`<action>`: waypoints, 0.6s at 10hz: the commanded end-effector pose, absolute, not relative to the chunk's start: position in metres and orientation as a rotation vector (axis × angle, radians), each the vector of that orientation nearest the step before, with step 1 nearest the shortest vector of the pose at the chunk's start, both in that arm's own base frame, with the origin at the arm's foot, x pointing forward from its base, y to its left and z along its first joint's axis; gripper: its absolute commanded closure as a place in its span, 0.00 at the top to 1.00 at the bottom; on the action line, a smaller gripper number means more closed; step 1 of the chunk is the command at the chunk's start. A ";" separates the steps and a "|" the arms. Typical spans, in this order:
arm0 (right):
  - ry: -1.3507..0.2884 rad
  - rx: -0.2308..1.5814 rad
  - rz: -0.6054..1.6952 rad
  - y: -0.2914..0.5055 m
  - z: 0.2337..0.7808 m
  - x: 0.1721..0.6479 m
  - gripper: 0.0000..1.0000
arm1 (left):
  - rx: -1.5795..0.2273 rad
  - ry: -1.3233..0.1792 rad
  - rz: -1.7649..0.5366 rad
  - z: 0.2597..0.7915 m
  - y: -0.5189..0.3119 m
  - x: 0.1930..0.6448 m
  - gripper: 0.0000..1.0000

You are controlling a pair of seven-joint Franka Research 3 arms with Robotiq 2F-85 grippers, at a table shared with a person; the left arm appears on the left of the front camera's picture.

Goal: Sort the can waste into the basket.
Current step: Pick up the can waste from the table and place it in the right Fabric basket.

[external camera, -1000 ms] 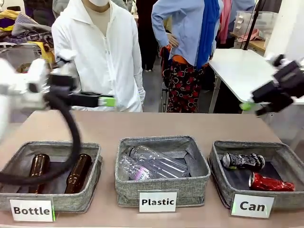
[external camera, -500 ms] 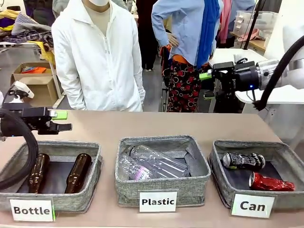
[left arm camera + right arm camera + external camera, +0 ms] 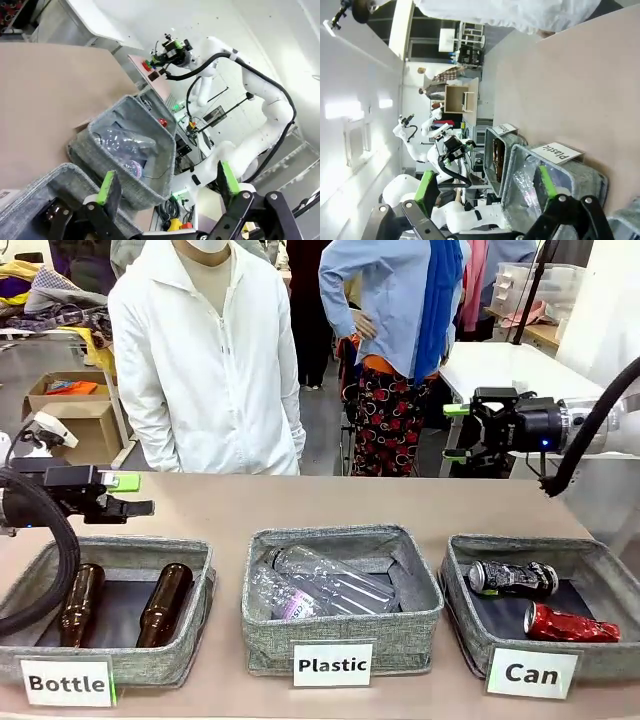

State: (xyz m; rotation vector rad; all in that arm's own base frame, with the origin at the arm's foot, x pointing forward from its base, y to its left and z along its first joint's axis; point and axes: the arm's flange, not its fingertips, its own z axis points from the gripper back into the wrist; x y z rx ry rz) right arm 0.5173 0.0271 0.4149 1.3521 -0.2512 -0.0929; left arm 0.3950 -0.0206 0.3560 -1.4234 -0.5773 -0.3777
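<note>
Both pieces of can waste lie in the basket (image 3: 466, 644), the grey bin labelled "Can" at front right. The black-and-blue can (image 3: 512, 578) rests on its side at the back. In front of it lies the crushed red can (image 3: 570, 624). My right gripper (image 3: 452, 431) hovers high above the table behind this bin, pointing left, open and holding nothing. My left gripper (image 3: 135, 494) is open above the far-left bin, pointing right. In the wrist views, both the left gripper (image 3: 167, 182) and the right gripper (image 3: 486, 183) have their green pads wide apart, with nothing between them.
A "Bottle" bin (image 3: 110, 665) with two brown glass bottles (image 3: 165, 602) stands front left. A "Plastic" bin (image 3: 262, 635) with clear bottles (image 3: 325, 585) is in the middle. A person in a white jacket (image 3: 215, 360) stands at the far edge. Bare tabletop (image 3: 330, 502) runs behind the bins.
My left arm swung down and back to the left, then stayed still. My right gripper came in from the far right and now points left, at about the same height. The cans have not moved.
</note>
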 end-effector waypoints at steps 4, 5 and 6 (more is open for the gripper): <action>-0.270 1.367 -0.074 0.044 0.427 0.517 1.00 | -1.405 -0.568 -0.367 0.356 -0.021 0.392 1.00; -0.270 1.367 -0.074 0.044 0.427 0.517 1.00 | -1.405 -0.568 -0.367 0.356 -0.021 0.392 1.00; -0.270 1.367 -0.074 0.044 0.427 0.517 1.00 | -1.405 -0.568 -0.367 0.356 -0.021 0.392 1.00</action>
